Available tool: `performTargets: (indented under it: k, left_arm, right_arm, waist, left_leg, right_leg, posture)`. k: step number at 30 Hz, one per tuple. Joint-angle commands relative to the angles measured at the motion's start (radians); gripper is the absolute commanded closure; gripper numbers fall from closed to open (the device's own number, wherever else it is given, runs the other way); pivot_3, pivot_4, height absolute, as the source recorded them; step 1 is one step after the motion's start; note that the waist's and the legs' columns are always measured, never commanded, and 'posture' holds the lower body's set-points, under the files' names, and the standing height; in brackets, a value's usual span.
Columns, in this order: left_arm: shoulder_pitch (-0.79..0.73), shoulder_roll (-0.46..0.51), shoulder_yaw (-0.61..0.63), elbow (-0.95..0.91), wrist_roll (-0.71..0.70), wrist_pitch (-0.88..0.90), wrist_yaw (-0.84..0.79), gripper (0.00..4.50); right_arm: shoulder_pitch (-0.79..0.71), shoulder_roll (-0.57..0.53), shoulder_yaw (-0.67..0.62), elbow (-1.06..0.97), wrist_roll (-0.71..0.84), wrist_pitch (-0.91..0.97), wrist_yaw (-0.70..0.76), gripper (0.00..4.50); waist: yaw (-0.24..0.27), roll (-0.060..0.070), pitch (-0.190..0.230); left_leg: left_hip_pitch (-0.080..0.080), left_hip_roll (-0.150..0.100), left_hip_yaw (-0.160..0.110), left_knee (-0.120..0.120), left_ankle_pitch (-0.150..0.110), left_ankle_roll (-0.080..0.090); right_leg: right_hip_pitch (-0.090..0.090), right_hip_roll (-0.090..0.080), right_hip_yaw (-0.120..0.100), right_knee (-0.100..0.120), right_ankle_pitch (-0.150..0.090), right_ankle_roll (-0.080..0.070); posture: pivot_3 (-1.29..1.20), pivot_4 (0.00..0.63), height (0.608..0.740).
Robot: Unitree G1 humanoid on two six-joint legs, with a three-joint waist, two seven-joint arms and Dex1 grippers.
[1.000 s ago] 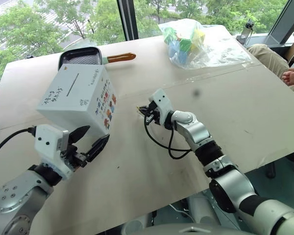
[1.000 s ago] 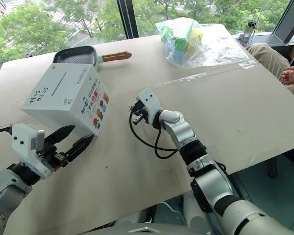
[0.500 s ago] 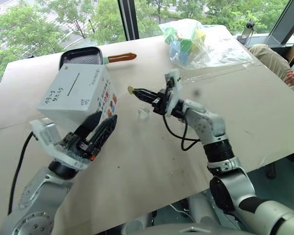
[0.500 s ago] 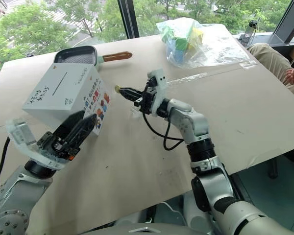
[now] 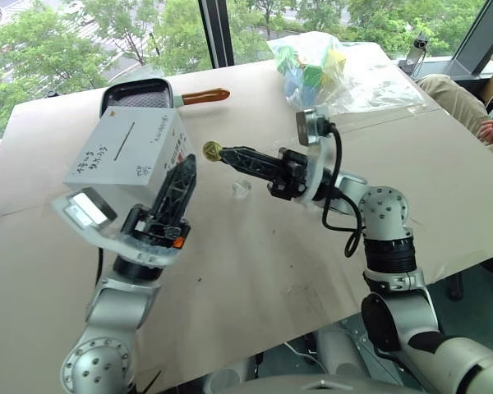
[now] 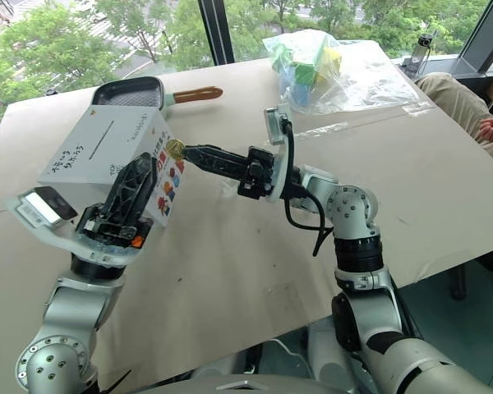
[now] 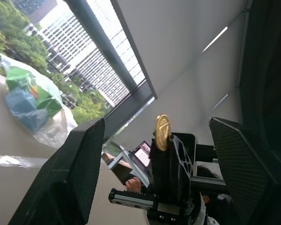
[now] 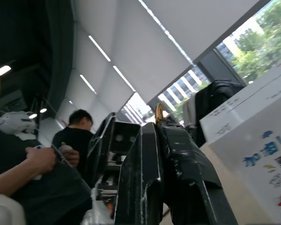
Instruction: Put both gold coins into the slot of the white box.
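Right gripper [image 5: 216,151] pinches a small, stiff, likely slippery coin [image 5: 211,150] by its rim; left gripper [image 5: 183,176] gapes.

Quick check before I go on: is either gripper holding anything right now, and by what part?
The right gripper is shut on a gold coin, pinched at its fingertips by the lower edge, most of the disc standing clear. The left gripper is open beside the white box, holding nothing.

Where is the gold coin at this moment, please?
The gold coin is pinched in the right gripper, held above the table just right of the white box.
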Motion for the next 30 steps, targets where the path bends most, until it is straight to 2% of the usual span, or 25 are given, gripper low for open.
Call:
performTargets:
  k: [1, 5, 8, 11, 15, 30]
  left_arm:
    - [-0.014, 0.006, -0.008, 0.000, -0.026, -0.026, -0.023, 0.92]
    - [-0.020, 0.013, 0.002, 0.012, -0.050, -0.042, -0.049, 0.92]
    - [0.001, 0.029, -0.004, 0.015, -0.056, -0.036, -0.067, 1.63]
    - [0.011, 0.037, -0.014, 0.013, -0.055, -0.035, -0.082, 2.72]
    - [0.014, 0.036, -0.027, 0.008, -0.061, -0.037, -0.087, 4.43]
    - [0.009, 0.028, -0.052, -0.003, -0.081, -0.067, -0.094, 4.43]
  right_arm:
    - [0.005, 0.003, -0.008, -0.056, 0.075, 0.025, -0.012, 4.49]
    - [0.017, 0.000, 0.005, -0.071, 0.102, 0.031, -0.028, 4.49]
    - [0.019, -0.003, 0.012, -0.077, 0.112, 0.031, -0.042, 4.50]
    - [0.022, -0.005, 0.017, -0.081, 0.116, 0.030, -0.049, 4.50]
    - [0.025, -0.011, 0.026, -0.086, 0.119, 0.029, -0.054, 4.50]
    - [0.030, -0.018, 0.038, -0.085, 0.134, 0.018, -0.067, 4.50]
  waist:
    - [-0.001, 0.000, 0.000]
    - [0.001, 0.000, 0.000]
    - [0.001, 0.000, 0.000]
    - [0.001, 0.000, 0.000]
    - [0.002, 0.000, 0.000]
    - [0.002, 0.000, 0.000]
  left_leg:
    - [0.000, 0.000, 0.000, 0.000, 0.000, 0.000]
    - [0.000, 0.000, 0.000, 0.000, 0.000, 0.000]
    - [0.000, 0.000, 0.000, 0.000, 0.000, 0.000]
    - [0.000, 0.000, 0.000, 0.000, 0.000, 0.000]
    - [0.000, 0.000, 0.000, 0.000, 0.000, 0.000]
    - [0.000, 0.000, 0.000, 0.000, 0.000, 0.000]
  right_leg:
    - [0.000, 0.000, 0.000, 0.000, 0.000, 0.000]
    - [0.000, 0.000, 0.000, 0.000, 0.000, 0.000]
    - [0.000, 0.000, 0.000, 0.000, 0.000, 0.000]
    - [0.000, 0.000, 0.000, 0.000, 0.000, 0.000]
    - [0.000, 0.000, 0.000, 0.000, 0.000, 0.000]
    - [0.000, 0.000, 0.000, 0.000, 0.000, 0.000]
  posture:
    - [0.00, 0.150, 0.721]
    - [0.00, 0.150, 0.721]
    - [0.00, 0.150, 0.721]
    - [0.00, 0.150, 0.721]
    - [0.00, 0.150, 0.721]
    - [0.00, 0.150, 0.721]
